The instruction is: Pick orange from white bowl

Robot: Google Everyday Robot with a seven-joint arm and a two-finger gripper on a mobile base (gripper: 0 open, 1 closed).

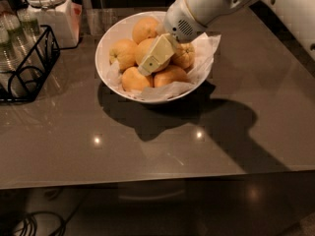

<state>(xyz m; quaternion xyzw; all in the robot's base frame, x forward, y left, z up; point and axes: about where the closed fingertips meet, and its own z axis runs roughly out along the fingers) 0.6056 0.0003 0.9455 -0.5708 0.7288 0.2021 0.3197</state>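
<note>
The white bowl [106, 43], lined with crumpled white paper, stands on the grey table at the back centre. It holds several oranges. The biggest orange [143, 49], yellow-orange, lies in the middle of the pile. My gripper [153, 58] reaches down into the bowl from the upper right on the white arm [206, 6]. Its cream-coloured end lies across the front of this middle orange and covers part of it. Smaller oranges lie around it: one behind [146, 28], one left [122, 53], one right [184, 56] and two in front [135, 79].
A black wire rack [27, 65] with glasses stands at the left edge. A white lidded jar [49, 6] stands behind it. The table's front edge [147, 181] runs across the lower part of the view, with cables on the floor below.
</note>
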